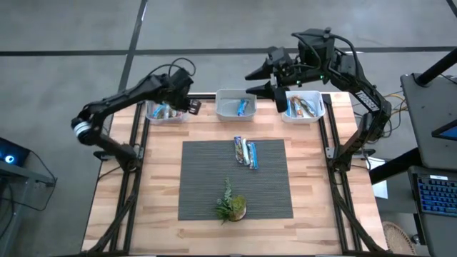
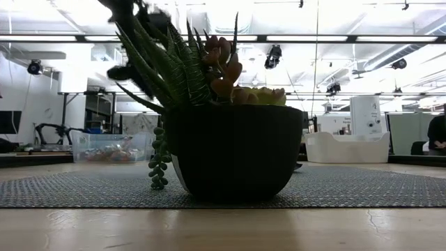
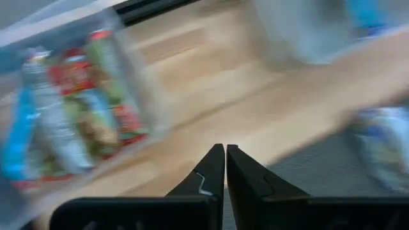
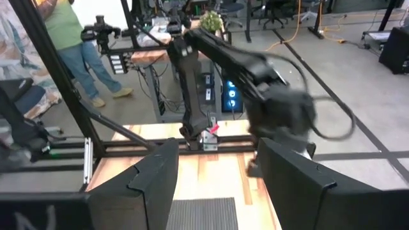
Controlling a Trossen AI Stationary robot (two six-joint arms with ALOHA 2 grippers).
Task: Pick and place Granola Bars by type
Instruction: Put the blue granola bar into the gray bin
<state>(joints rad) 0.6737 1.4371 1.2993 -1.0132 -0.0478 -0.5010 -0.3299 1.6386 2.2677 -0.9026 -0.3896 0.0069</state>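
Note:
Two or three granola bars (image 1: 246, 153) in shiny blue and white wrappers lie flat side by side on the grey mat. More bars fill the left bin (image 1: 167, 111), which the left wrist view (image 3: 70, 121) also shows. One blue bar (image 1: 244, 107) lies in the middle bin, and several lie in the right bin (image 1: 303, 107). My left gripper (image 1: 193, 106) (image 3: 225, 152) is shut and empty, hovering beside the left bin toward the middle one. My right gripper (image 1: 251, 82) (image 4: 217, 169) is open and empty, raised above the gap between the middle and right bins.
A small potted plant (image 1: 231, 207) stands on the mat's near part and fills the low view (image 2: 230, 139). The three bins line the table's far edge. Metal frame rails run along both table sides. A person (image 4: 70, 38) stands in the room beyond.

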